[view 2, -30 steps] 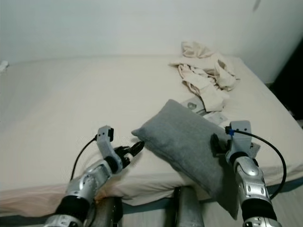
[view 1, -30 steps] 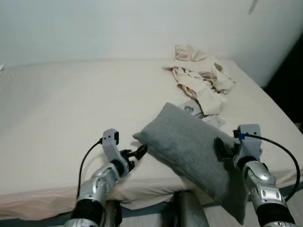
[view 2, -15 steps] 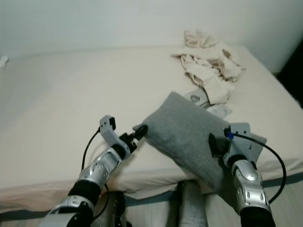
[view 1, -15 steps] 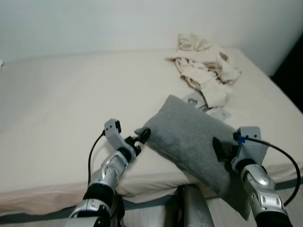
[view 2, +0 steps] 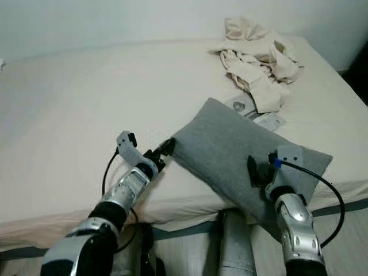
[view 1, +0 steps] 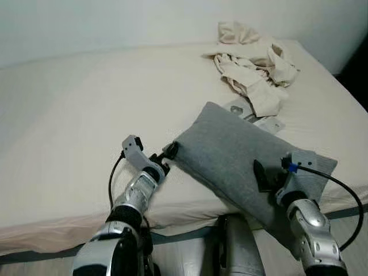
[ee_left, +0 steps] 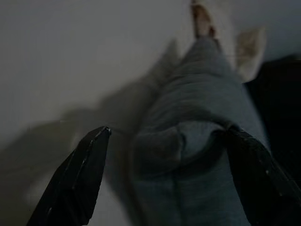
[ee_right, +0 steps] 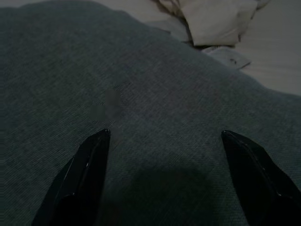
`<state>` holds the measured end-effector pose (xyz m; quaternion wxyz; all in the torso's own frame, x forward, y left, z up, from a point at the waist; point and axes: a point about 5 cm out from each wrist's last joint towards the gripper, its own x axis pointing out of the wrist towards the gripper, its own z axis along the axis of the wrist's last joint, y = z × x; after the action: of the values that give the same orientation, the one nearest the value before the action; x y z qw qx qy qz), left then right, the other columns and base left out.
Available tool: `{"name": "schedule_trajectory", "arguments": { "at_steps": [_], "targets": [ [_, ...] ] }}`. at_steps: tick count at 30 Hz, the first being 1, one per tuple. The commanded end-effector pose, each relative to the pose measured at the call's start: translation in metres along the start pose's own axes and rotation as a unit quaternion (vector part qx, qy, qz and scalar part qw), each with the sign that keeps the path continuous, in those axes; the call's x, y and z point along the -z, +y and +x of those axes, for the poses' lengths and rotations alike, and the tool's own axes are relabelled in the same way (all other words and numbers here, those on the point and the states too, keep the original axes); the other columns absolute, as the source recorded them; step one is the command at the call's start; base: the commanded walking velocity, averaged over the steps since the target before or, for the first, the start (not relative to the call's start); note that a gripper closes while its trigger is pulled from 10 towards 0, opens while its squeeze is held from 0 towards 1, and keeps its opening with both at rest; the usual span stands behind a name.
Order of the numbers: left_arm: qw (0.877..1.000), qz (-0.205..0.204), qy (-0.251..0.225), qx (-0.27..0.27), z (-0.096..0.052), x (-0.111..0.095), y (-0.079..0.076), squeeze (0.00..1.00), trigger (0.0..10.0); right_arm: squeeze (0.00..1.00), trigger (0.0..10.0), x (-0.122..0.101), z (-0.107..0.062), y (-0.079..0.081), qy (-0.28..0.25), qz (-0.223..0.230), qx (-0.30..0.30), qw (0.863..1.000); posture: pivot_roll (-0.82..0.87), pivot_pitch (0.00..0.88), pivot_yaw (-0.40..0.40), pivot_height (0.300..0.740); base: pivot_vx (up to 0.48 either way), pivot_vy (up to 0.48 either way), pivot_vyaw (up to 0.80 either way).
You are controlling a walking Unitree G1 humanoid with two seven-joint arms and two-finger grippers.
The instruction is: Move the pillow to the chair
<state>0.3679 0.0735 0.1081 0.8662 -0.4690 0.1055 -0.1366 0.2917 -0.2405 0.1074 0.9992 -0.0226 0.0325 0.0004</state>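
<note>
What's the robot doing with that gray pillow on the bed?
The robot is reaching for the gray pillow lying near the edge of the bed. Its left hand is open at the pillow's corner, and its right hand is open against the pillow's near side. Neither has closed on it yet. A pile of crumpled cloth sits behind.

You are looking down on a wide bed [view 1: 86,126] under a smooth cream sheet, set against a plain pale wall [view 1: 115,23]. A heap of crumpled cream bedclothes [view 1: 256,66] lies near its far right corner, where the room falls into dark shadow. The light is soft and dim, and a strip of grey floor [view 2: 190,253] shows below the bed's near edge.
</note>
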Motion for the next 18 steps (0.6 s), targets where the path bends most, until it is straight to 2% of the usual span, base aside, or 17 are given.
{"name": "schedule_trajectory", "arguments": {
  "at_steps": [1,4,6,7,8,9,10,11,13,18],
  "targets": [
    [0.997,-0.060,0.037,0.046,0.008,0.037,-0.032,0.00,10.0,0.00,10.0,0.015,-0.005,0.009,0.035,0.007,-0.013,0.999,-0.09,0.313,0.078,0.593,0.000,0.000,0.00],
    [0.992,-0.060,0.060,0.091,0.011,0.050,-0.052,0.00,10.0,0.00,10.0,0.016,-0.007,0.012,0.039,0.008,-0.017,0.999,-0.09,0.314,0.082,0.593,0.000,0.000,0.00],
    [0.991,-0.048,0.072,0.103,0.011,0.055,-0.057,0.00,10.0,0.00,10.0,0.015,-0.007,0.013,0.040,0.008,-0.017,0.999,-0.09,0.314,0.082,0.593,0.000,0.000,0.00],
    [0.990,-0.008,0.093,0.101,0.011,0.061,-0.057,0.00,1.8,0.00,10.0,0.015,-0.008,0.013,0.041,0.007,-0.017,0.999,-0.09,0.315,0.085,0.593,0.000,0.000,0.00],
    [0.990,-0.008,0.093,0.101,0.011,0.061,-0.057,0.00,1.8,0.00,10.0,0.015,-0.008,0.013,0.041,0.007,-0.017,0.999,-0.09,0.315,0.085,0.593,0.000,0.000,0.00],
    [0.989,0.021,0.107,0.099,0.010,0.064,-0.056,0.00,0.0,0.00,10.0,0.015,-0.008,0.013,0.042,0.007,-0.017,0.999,-0.09,0.315,0.085,0.593,0.000,0.000,0.00],
    [0.985,0.057,0.124,0.102,0.009,0.069,-0.055,0.00,0.0,0.00,10.0,0.015,-0.009,0.013,0.042,0.007,-0.016,0.999,-0.09,0.316,0.086,0.593,0.000,0.000,0.00],
    [0.985,0.057,0.124,0.102,0.009,0.069,-0.055,0.00,0.0,0.00,10.0,0.015,-0.009,0.013,0.042,0.007,-0.016,0.999,-0.09,0.316,0.086,0.593,0.000,0.000,0.00],
    [0.981,0.092,0.139,0.100,0.007,0.073,-0.052,0.00,0.0,0.00,10.0,0.015,-0.009,0.012,0.044,0.006,-0.015,0.999,-0.09,0.320,0.087,0.593,0.000,0.000,0.00],
    [0.982,0.101,0.134,0.087,0.008,0.069,-0.048,0.00,0.0,0.00,10.0,0.016,-0.010,0.013,0.047,0.003,-0.017,0.999,-0.08,0.323,0.083,0.593,0.000,0.000,0.00]
  ]
}}
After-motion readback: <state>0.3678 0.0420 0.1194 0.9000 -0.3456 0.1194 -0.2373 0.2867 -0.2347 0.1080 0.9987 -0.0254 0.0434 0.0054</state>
